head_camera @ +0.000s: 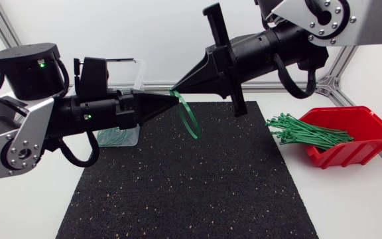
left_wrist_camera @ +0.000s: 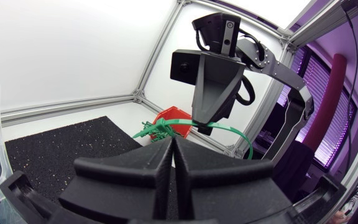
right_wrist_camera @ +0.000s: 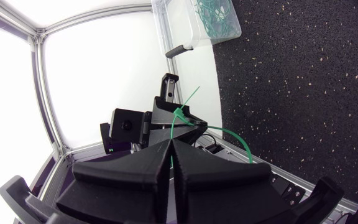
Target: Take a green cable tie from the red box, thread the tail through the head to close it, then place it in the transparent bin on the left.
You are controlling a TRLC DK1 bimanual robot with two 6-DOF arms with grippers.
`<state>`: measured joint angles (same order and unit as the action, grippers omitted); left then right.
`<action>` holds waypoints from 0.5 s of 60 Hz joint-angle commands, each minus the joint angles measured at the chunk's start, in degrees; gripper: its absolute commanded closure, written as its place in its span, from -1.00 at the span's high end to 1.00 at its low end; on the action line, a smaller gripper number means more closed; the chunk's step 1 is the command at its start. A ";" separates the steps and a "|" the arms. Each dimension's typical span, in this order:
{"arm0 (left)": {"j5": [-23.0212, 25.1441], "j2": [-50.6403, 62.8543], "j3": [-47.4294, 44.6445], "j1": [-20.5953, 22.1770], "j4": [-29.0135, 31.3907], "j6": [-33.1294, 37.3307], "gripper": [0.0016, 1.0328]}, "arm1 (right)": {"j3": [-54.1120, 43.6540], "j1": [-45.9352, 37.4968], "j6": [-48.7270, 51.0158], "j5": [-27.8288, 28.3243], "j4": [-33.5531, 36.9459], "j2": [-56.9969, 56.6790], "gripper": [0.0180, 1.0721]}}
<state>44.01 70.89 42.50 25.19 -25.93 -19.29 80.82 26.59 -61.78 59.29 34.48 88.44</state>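
Your left gripper (head_camera: 168, 97) and right gripper (head_camera: 176, 88) meet tip to tip above the mat (head_camera: 178, 179), both clamped on the green cable tie (head_camera: 190, 117). Tail looks threaded and the loop formed. You still have to drop it in the transparent bin (head_camera: 140, 76).

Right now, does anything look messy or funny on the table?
The pile of green cable ties pokes out of the red box past its open front, toward the mat. The left tool and right tool pinch one looped tie between them, which looks fine. Nothing seems broken.
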 commanded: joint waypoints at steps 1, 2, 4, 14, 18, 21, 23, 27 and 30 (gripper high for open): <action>0.90 -2.16 -0.66 0.30 -1.31 1.01 -0.94 | 0.83 0.48 -2.21 -1.54 -0.20 2.26 -0.89; 0.90 -2.34 -0.84 0.30 -1.31 1.01 -0.94 | 0.92 0.48 -2.21 -1.54 -0.20 2.43 -0.89; 0.90 -2.43 -0.84 0.39 -1.31 1.10 -0.94 | 1.10 0.57 -2.38 -1.54 -0.29 2.61 -0.89; 0.90 -3.04 -1.02 0.39 -1.05 1.62 -0.94 | 1.36 1.10 -2.38 -2.60 -0.38 4.02 -0.88; 0.90 -3.04 -1.02 0.21 -1.05 1.80 -0.94 | 1.01 1.71 -2.38 -2.77 -0.38 3.93 -0.79; 0.90 -3.04 -1.02 -0.05 -0.96 1.97 -0.94 | 0.75 2.24 -2.29 -2.95 -0.38 3.75 -0.71; 0.90 -3.04 -0.93 -0.14 -0.96 1.97 -0.94 | 0.66 2.24 -2.29 -3.12 -0.38 3.49 -0.64; 0.99 -2.95 -0.84 -0.32 -0.96 2.06 -0.94 | 0.22 2.33 -2.12 -3.56 -0.38 3.40 -0.55; 1.08 -3.04 -0.84 -0.58 -0.87 2.24 -0.94 | -0.04 2.24 -2.03 -3.56 -0.55 3.49 -0.52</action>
<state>44.29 69.43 41.60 24.86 -25.32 -17.98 81.93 28.73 -62.00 56.80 34.04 90.32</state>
